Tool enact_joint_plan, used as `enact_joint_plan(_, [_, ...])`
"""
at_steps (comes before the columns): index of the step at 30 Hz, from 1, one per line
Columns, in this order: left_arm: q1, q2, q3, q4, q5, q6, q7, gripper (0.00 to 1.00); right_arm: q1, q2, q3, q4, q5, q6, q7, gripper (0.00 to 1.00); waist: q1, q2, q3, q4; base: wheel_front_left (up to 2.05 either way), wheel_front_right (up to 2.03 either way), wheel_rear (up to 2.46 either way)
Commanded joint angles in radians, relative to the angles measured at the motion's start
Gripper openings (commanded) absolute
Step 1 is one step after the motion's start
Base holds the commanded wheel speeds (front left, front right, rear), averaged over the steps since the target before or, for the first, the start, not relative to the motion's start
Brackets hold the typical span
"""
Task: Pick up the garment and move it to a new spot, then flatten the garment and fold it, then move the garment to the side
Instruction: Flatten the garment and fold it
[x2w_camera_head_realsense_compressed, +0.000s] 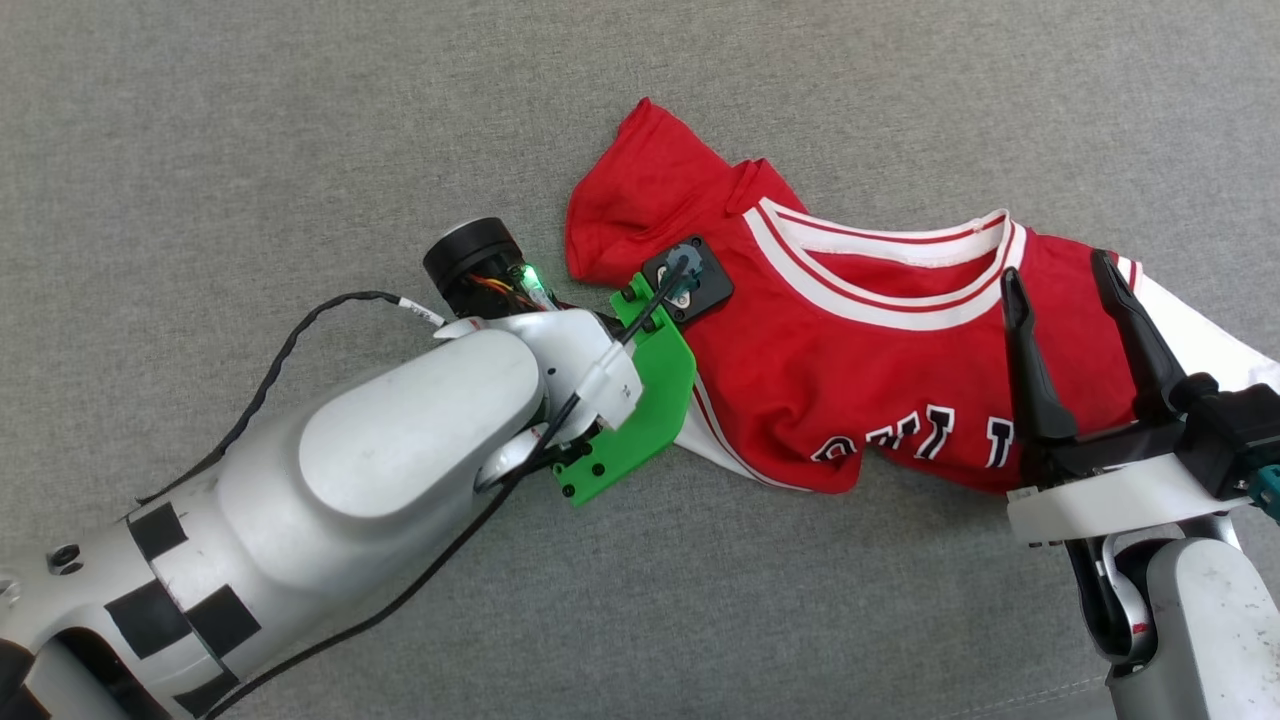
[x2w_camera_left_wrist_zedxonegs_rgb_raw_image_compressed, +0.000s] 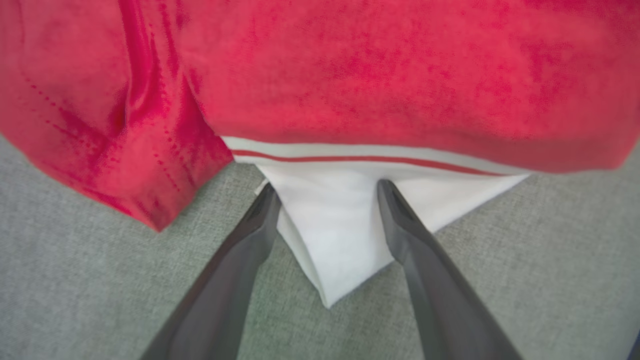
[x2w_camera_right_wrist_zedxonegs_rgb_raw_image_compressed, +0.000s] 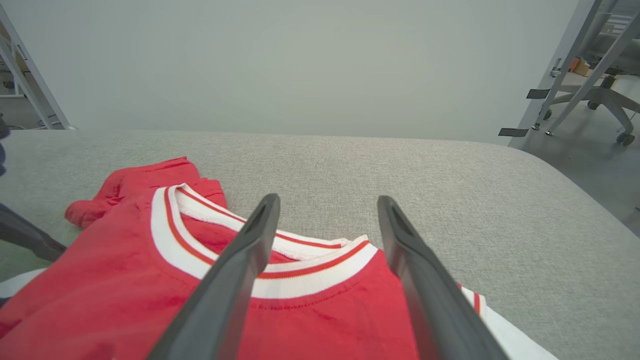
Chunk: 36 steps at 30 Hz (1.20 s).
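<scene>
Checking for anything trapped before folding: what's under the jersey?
A grey fabric surface shows all around the jersey. A white sleeve pokes out from under its red body, between the open fingers of the left hand. Anything beneath the rest is covered by cloth.

The garment (x2w_camera_head_realsense_compressed: 880, 370) is a red jersey lying crumpled, front side up, on the grey woven surface (x2w_camera_head_realsense_compressed: 300, 120). Its round collar (x2w_camera_head_realsense_compressed: 880, 290), ribbed white with red stripes, faces the far side. Black, white-outlined lettering (x2w_camera_head_realsense_compressed: 930, 445) shows only partly where the near edge rolls under. A loose red flap (x2w_camera_head_realsense_compressed: 640, 200) bunches at the far left. One white sleeve (x2w_camera_left_wrist_zedxonegs_rgb_raw_image_compressed: 340, 235) folds to a point below striped trim, and the other spreads out on the right.
</scene>
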Motion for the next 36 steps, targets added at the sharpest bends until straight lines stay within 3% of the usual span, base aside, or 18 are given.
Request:
enact_joint_plan(1, [0.095, -0.003, -0.040, 0.015, 0.025, -0.003, 0.011, 0.85, -0.016, 0.002, -0.003, 0.002, -0.003, -0.001, -0.006, 1.00, 0.0000, 0.0000, -0.005, 0.004, 0.00, 0.00, 0.00])
enact_joint_plan(2, [0.101, -0.004, -0.040, 0.007, 0.032, -0.003, -0.004, 0.16, -0.016, 0.001, -0.004, 0.002, -0.004, -0.001, -0.006, 1.00, 0.0000, 0.0000, -0.009, 0.008, 0.00, 0.00, 0.00])
enact_joint_plan(3, [0.108, -0.005, -0.040, 0.003, 0.039, -0.003, -0.019, 0.00, -0.015, 0.001, -0.004, 0.002, -0.005, -0.001, -0.006, 1.00, 0.0000, 0.0000, -0.016, 0.012, 0.00, 0.00, 0.00])
enact_joint_plan(8, [0.103, -0.008, -0.041, -0.003, 0.078, -0.003, -0.181, 0.00, 0.002, -0.003, -0.015, 0.007, -0.011, -0.001, -0.006, 1.00, 0.0000, 0.0000, -0.067, 0.040, 0.00, 0.00, 0.00])
enact_joint_plan(13, [0.111, 0.002, -0.012, 0.028, 0.043, -0.003, -0.426, 0.00, 0.054, -0.005, -0.040, 0.012, -0.016, -0.001, -0.006, 1.00, 0.0000, 0.0000, -0.144, 0.087, 0.00, 0.00, 0.00])
enact_joint_plan(17, [0.162, 0.043, 0.046, 0.012, 0.011, 0.030, -0.536, 0.00, 0.086, -0.004, -0.053, 0.012, -0.018, -0.001, -0.006, 1.00, 0.0000, 0.0000, -0.185, 0.117, 0.00, 0.00, 0.00])
enact_joint_plan(18, [0.258, 0.163, 0.131, -0.069, -0.046, 0.119, -0.623, 0.00, 0.113, -0.002, -0.064, 0.013, -0.019, -0.001, -0.006, 1.00, 0.0000, 0.0000, -0.217, 0.154, 0.00, 0.00, 0.00])
enact_joint_plan(24, [0.349, 0.353, 0.226, -0.152, -0.100, 0.224, -0.674, 0.00, 0.132, -0.002, -0.072, 0.015, -0.020, -0.001, -0.006, 1.00, 0.0000, 0.0000, -0.227, 0.192, 0.00, 0.00, 0.00])
enact_joint_plan(28, [0.392, 0.442, 0.276, -0.182, -0.146, 0.272, -0.689, 0.00, 0.131, -0.002, -0.072, 0.016, -0.020, -0.001, -0.006, 1.00, 0.0000, 0.0000, -0.220, 0.207, 0.00, 0.00, 0.00])
enact_joint_plan(29, [0.415, 0.487, 0.304, -0.189, -0.169, 0.308, -0.697, 0.00, 0.125, -0.003, -0.069, 0.016, -0.020, -0.001, -0.006, 1.00, 0.0000, 0.0000, -0.207, 0.209, 0.00, 0.00, 0.00])
enact_joint_plan(32, [0.435, 0.515, 0.321, -0.180, -0.189, 0.335, -0.698, 0.00, 0.115, -0.005, -0.064, 0.016, -0.018, -0.001, -0.006, 1.00, 0.0000, 0.0000, -0.190, 0.204, 0.00, 0.00, 0.00])
enact_joint_plan(36, [0.493, 0.506, 0.331, -0.095, -0.261, 0.337, -0.701, 0.00, 0.098, -0.006, -0.065, 0.029, -0.019, -0.001, -0.006, 1.00, 0.0000, 0.0000, -0.155, 0.179, 0.00, 0.00, 0.00])
